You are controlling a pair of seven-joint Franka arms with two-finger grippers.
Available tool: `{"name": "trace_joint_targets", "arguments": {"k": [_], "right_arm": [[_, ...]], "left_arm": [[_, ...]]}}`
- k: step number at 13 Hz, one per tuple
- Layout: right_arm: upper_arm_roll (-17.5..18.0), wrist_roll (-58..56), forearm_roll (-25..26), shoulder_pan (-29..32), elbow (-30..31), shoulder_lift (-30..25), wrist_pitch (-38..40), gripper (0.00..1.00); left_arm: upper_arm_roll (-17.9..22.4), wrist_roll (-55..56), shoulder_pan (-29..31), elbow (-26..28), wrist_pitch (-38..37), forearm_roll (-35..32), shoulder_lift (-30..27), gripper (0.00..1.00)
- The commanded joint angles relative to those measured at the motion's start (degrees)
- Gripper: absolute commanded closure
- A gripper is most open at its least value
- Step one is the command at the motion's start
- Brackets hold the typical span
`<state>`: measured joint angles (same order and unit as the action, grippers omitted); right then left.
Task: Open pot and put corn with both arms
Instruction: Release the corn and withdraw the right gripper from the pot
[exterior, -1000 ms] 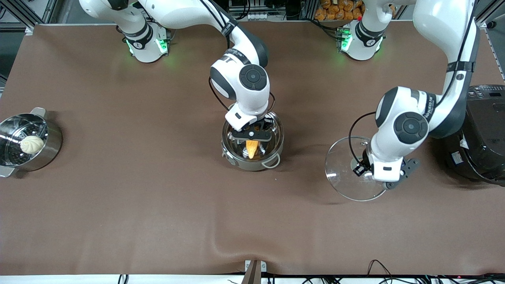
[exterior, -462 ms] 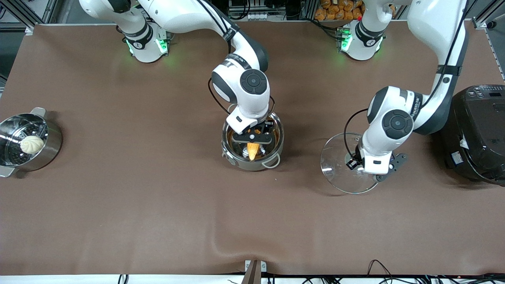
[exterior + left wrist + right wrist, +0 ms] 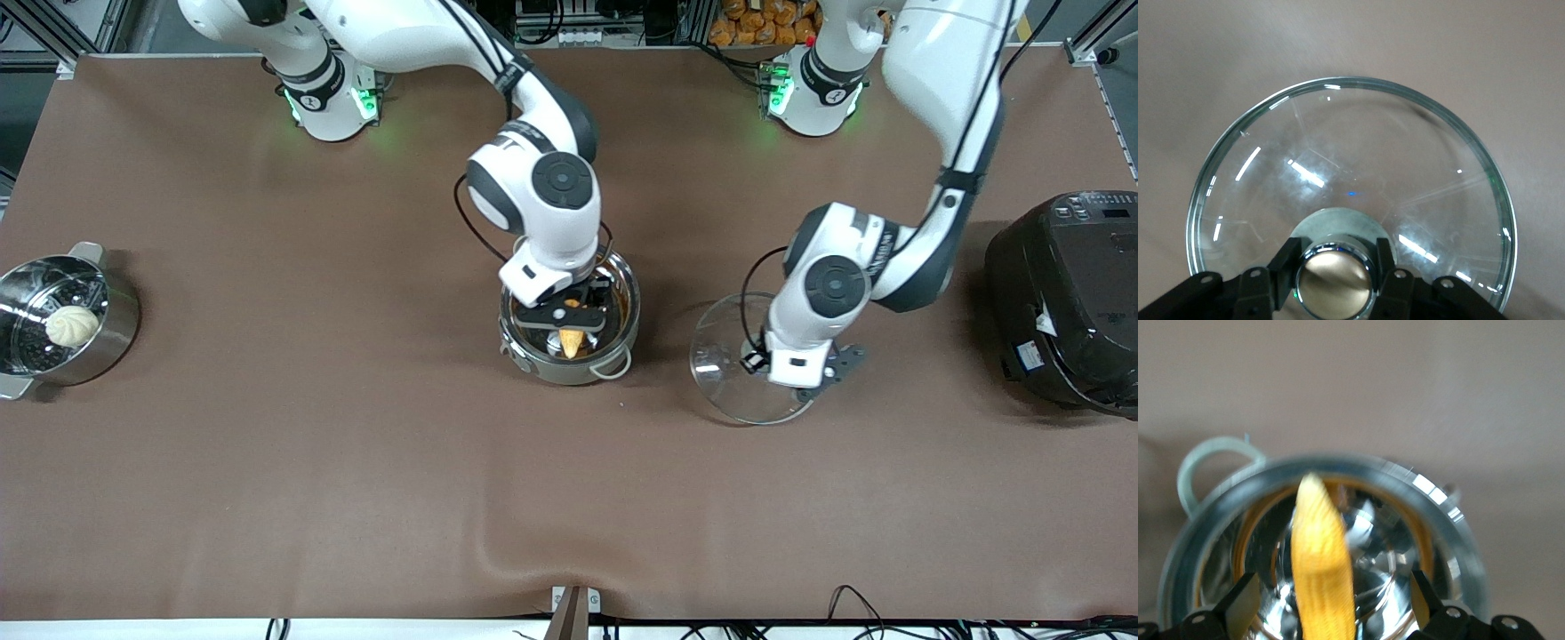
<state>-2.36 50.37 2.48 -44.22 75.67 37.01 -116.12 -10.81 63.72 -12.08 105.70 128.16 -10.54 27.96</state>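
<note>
Off at the right arm's end of the tabletop [image 3: 267, 462] sits a steamer pot [image 3: 62, 322] with a white bun [image 3: 72, 325]; a black rice cooker [image 3: 1067, 298] sits at the left arm's end. Between them stands the pot [image 3: 570, 323], lid off. The right end effector [image 3: 565, 313] is down over it, fingers spread wide, with the corn [image 3: 1321, 560] between them, tip inside the pot. The left end effector [image 3: 1335, 277] grips the lid [image 3: 1351, 193] by its knob [image 3: 1335, 279], beside the pot.

I see a wide brown matte tablecloth [image 3: 267, 462] covering the table, rippled at the edge nearest the front camera. Above the cloth's farthest edge, grey aluminium frame rails [image 3: 53, 27] stand, and beside them a crate of orange-brown buns [image 3: 760, 20].
</note>
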Motion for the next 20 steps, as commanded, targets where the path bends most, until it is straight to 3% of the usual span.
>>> {"name": "trace_joint_targets", "arguments": {"k": [1,4,7,10,12,15,16,17,20], "right_arm": [[1.04,-0.01,-1.16,6.41,1.58,-7.46,2.82,0.0],[1.04,-4.11,-2.13,13.43,4.83,-16.85,9.03,0.0],[0.95,-22.28,-9.32,25.28,4.83,-24.86,19.58,0.0],[0.6,-38.71,-8.38,35.92,5.01,-30.49,24.7,0.0],[0.43,-50.84,-4.36,40.95,7.45,-32.95,24.36,0.0],[-4.04,-56.87,-2.84,42.9,13.42,-34.8,20.07,0.0],[-4.32,-57.14,-3.27,44.21,15.19,-35.42,18.92,0.0],[-4.23,-57.4,-3.8,46.31,15.29,-35.6,18.82,0.0],[-4.32,-58.28,-3.54,46.51,15.21,-36.92,21.44,0.0]], "left_arm": [[0.0,1.5,-1.18,0.21,0.51,-0.62,0.16,1.0],[0.0,3.43,-2.77,0.48,0.51,-0.62,0.69,1.0],[0.0,3.61,-2.86,0.48,0.51,-0.62,2.01,1.0],[0.09,3.61,-2.59,0.48,0.51,-1.06,2.89,1.0],[0.09,3.61,-2.42,0.39,0.6,-1.24,3.59,1.0],[0.09,3.61,-1.98,0.39,0.6,-1.33,3.68,1.0],[0.0,3.61,-1.89,0.47,0.42,-1.33,3.6,0.61],[0.09,3.52,-2.15,0.48,0.16,-1.33,3.6,0.01],[0.09,3.43,-1.98,0.3,-0.19,-1.33,2.81,0.0]]}}
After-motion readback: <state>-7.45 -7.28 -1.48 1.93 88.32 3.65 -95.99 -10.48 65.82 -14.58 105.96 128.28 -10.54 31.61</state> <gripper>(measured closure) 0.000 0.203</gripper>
